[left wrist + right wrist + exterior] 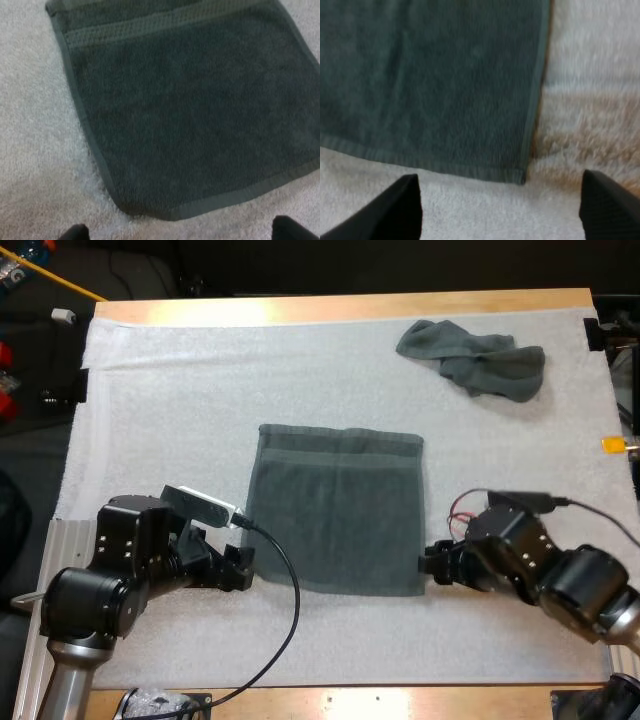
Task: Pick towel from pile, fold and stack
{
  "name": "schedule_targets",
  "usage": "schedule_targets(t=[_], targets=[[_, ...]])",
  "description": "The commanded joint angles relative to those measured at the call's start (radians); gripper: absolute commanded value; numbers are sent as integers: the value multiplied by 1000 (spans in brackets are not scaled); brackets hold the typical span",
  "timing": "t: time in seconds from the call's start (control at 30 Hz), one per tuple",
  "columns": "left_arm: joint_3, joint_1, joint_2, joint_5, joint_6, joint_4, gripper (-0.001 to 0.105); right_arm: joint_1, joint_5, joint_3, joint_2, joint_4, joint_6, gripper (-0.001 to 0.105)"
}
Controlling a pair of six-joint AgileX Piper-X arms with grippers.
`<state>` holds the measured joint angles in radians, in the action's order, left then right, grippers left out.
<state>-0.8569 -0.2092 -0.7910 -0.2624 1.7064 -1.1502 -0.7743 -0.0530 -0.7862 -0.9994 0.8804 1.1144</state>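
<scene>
- Spread towel [338, 510]: dark grey-green, lying flat near the middle of the white mat [180, 400]. A woven band crosses it close to its far edge. No fold shows in it.
- Crumpled towel [475, 358]: same colour, bunched near the mat's far right corner, well apart from the spread towel. Its folds hide its own underside and edges.
- Left gripper [183, 231]: the fingers stand wide apart and hold nothing. They hover just short of the spread towel's near left corner, clear of the cloth. Most of each finger is cut off in the left wrist view, as is the towel's right side.
- Right gripper [497, 210]: the fingers are likewise spread and empty, just short of the towel's near right corner, with bare mat between fingers and hem. The towel's far part is cut off in the right wrist view.
- In the high view both grippers hover well above the mat at the towel's near corners. Their dark fingers are hard to tell from the wrist housings behind them.
- Wooden table [330, 308]: it shows as a strip beyond the mat's far edge.
</scene>
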Motion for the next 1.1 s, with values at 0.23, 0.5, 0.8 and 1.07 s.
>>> schedule_targets(t=[0.23,0.5,0.8,1.07], targets=[[4,0,5,-3,10,3,68,-2,89,188,-58,-238,-145,62],[4,0,5,-3,10,3,68,-2,178,219,-264,-414,-259,54],[4,0,5,-3,10,3,68,-2,215,219,-394,-458,-281,52],[4,0,5,-3,10,3,68,-2,184,219,-408,-495,-307,11]])
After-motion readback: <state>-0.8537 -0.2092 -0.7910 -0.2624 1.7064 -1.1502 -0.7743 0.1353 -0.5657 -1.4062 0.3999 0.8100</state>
